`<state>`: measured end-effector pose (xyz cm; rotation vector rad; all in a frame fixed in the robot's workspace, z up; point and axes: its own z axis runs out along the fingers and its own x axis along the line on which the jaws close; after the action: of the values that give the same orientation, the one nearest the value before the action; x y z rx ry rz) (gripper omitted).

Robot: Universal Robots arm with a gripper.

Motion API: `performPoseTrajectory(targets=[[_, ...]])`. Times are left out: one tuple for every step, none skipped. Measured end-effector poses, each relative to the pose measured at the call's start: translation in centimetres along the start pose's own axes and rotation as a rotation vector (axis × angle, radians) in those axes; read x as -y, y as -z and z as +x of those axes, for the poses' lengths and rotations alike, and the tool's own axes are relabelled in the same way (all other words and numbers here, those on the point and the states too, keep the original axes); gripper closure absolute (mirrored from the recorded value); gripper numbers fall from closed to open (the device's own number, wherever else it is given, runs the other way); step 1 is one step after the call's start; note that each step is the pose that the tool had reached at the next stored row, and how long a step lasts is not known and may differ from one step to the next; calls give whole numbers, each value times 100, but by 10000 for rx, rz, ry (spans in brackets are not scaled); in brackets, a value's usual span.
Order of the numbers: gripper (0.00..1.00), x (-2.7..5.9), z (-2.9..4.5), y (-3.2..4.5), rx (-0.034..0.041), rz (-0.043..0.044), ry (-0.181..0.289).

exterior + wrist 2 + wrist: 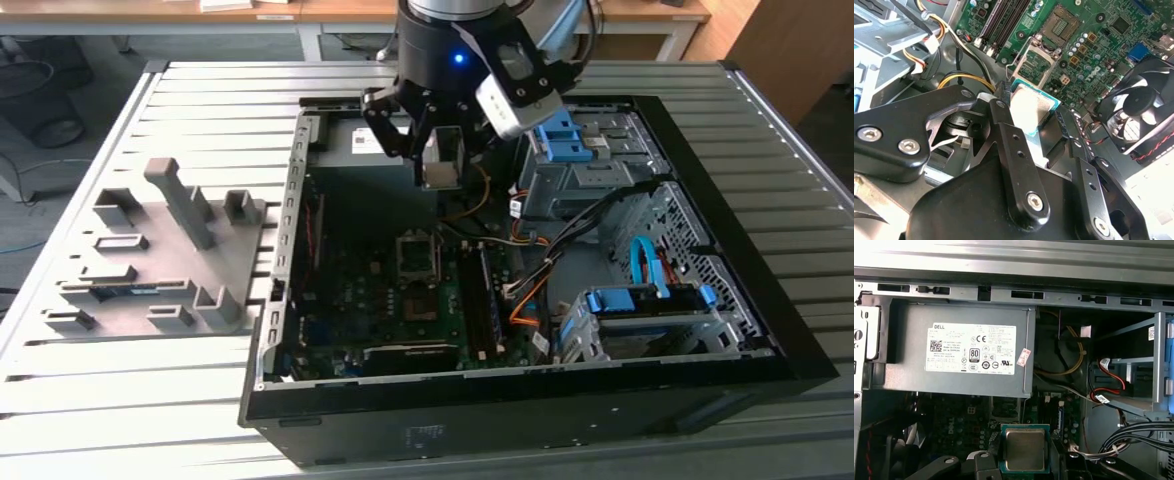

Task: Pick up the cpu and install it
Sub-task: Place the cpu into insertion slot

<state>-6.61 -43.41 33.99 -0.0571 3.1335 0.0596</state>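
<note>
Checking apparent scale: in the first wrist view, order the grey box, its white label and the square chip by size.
grey box
white label
chip, though it is nearest the camera, which inflates it

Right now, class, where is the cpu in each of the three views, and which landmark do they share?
Exterior view: cpu held in the gripper above the open case.
Second wrist view: cpu over the motherboard, near the socket.
First wrist view: cpu before the grey box.
Shared landmark: the motherboard.

Holding the cpu (pixel 1031 106) edge to edge in the black hand (pixel 1033 110), metal top showing. Poised over the green motherboard (pixel 1089 45), near its open socket (pixel 1036 62), a black fan (pixel 1139 112) close by.
</note>
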Motion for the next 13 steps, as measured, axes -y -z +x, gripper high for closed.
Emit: performPoseTrajectory(targets=[[53,2,0,-6,0,0,0],[53,4,0,-11,0,0,0],[53,5,0,-17,0,0,0],[53,7,0,-22,0,0,0],[53,9,1,-28,0,0,0],[53,11,1,-34,0,0,0],[53,13,1,-39,0,1,-1],[53,15,1,-44,0,1,0],[53,17,1,-50,0,0,-1],[53,19,1,-55,0,1,0],[53,21,1,-61,0,0,0],[53,23,1,-66,0,0,0],[53,25,1,-72,0,0,-1]])
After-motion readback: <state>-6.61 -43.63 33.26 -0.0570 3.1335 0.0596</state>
